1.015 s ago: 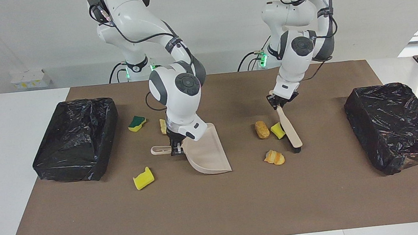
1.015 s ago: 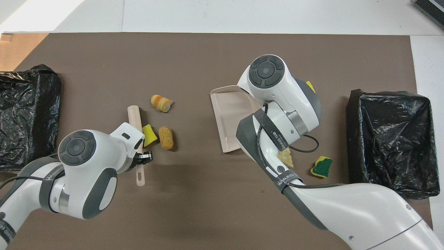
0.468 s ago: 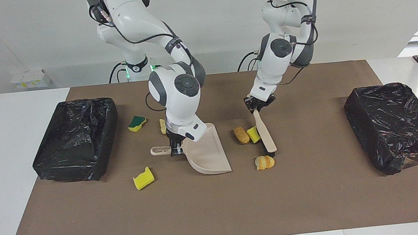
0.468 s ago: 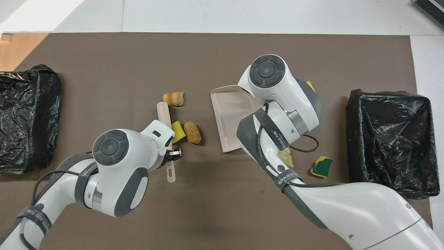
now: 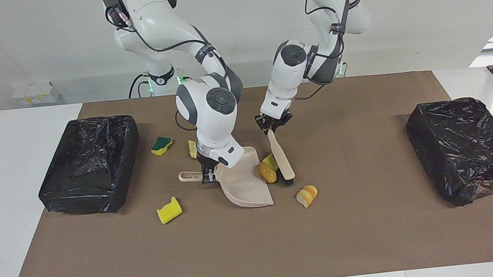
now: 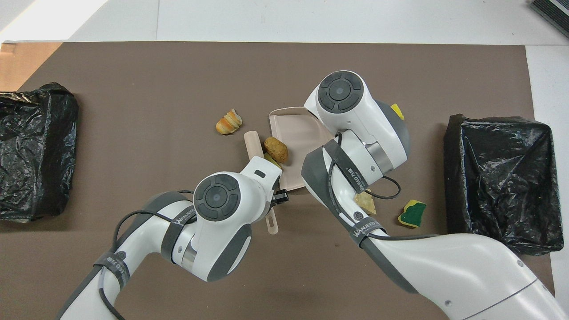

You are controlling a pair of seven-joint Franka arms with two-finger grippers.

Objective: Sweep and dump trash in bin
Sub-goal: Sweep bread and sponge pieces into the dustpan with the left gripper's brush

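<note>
Two tools are gripped: the beige plastic dustpan point(image 5: 244, 181) is held by its handle in the closed right gripper point(image 5: 207, 175), the beige long-handled brush point(image 5: 280, 155) in the closed left gripper point(image 5: 271, 126). A tan bread-like chunk point(image 5: 267, 172) and yellow sponge piece point(image 5: 270, 160) are pressed between brush and dustpan lip. A striped orange chunk point(image 5: 306, 195) lies just beside the brush head.

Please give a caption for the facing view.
Left gripper brushes tan bread-like chunk into beige plastic dustpan held by right gripper.
</note>
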